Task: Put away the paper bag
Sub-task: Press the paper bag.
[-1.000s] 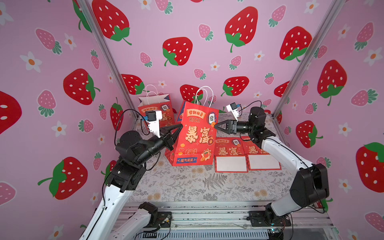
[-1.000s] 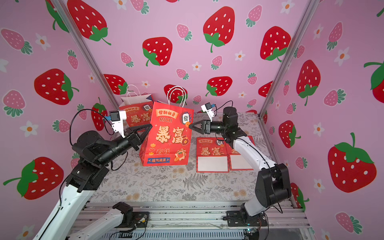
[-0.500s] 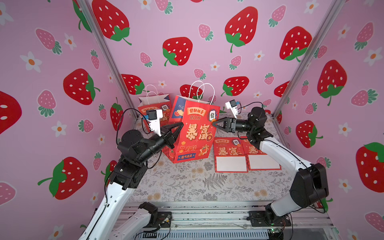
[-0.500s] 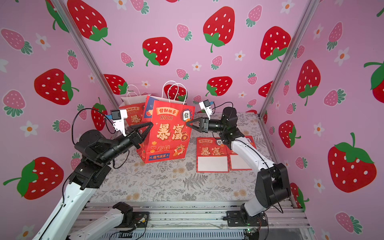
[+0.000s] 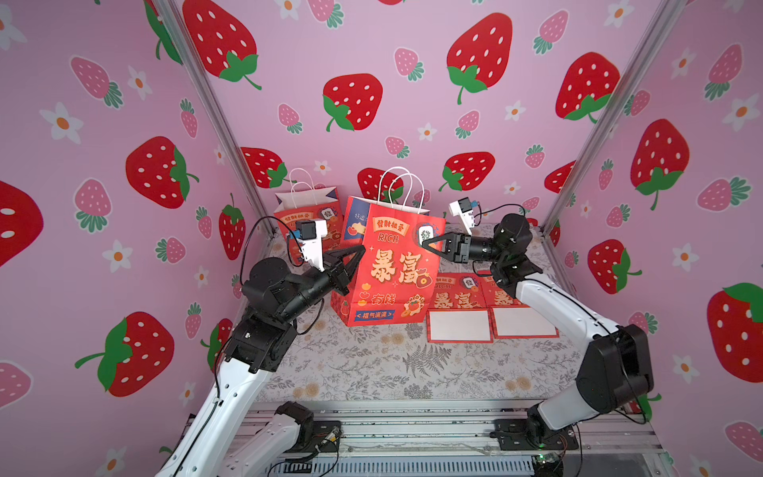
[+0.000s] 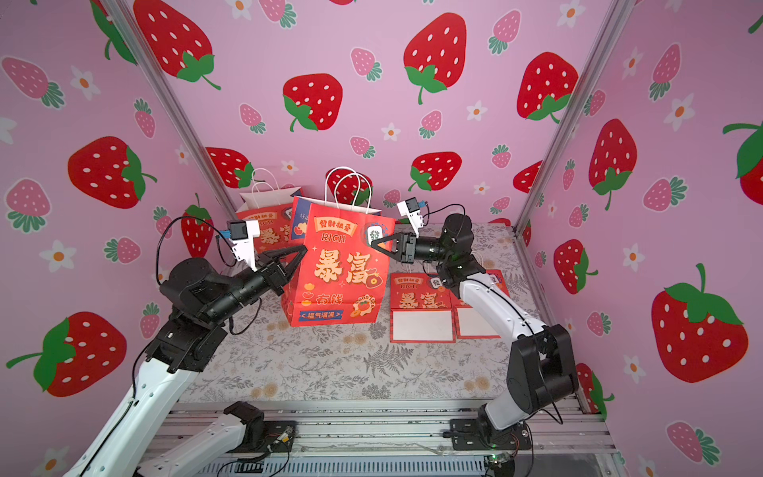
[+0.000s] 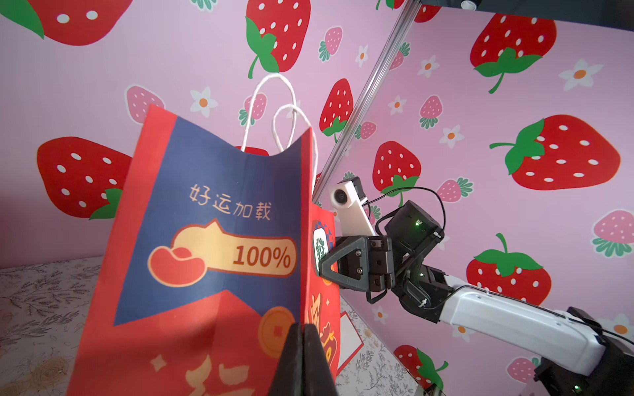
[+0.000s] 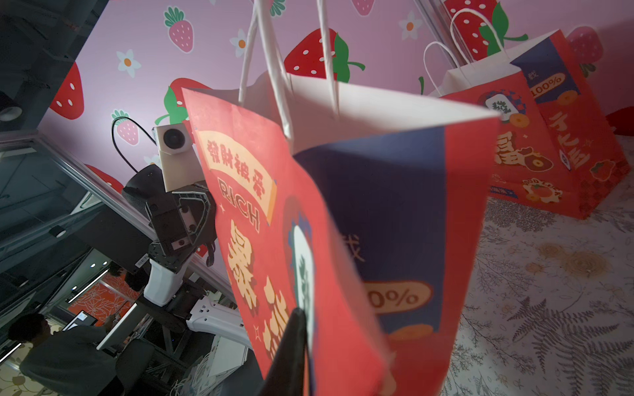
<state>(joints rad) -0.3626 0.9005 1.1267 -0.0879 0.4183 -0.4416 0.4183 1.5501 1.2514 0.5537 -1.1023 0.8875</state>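
Observation:
The red paper bag with white rope handles stands upright and open at mid-table in both top views. My left gripper is shut on its left front edge; in the left wrist view its fingertips pinch the fold between the blue side panel and the front. My right gripper is shut on the right front edge, pinching the paper in the right wrist view. Whether the bag's bottom rests on the cloth I cannot tell.
A second upright red bag stands in the back left corner, just behind the held one. Two flat folded red bags lie on the floral tablecloth to the right. Pink strawberry walls close three sides.
The right gripper went from open to shut on the bag's right edge. The bag turned a little, so its blue side panel and open top came into view. The left gripper kept its hold.

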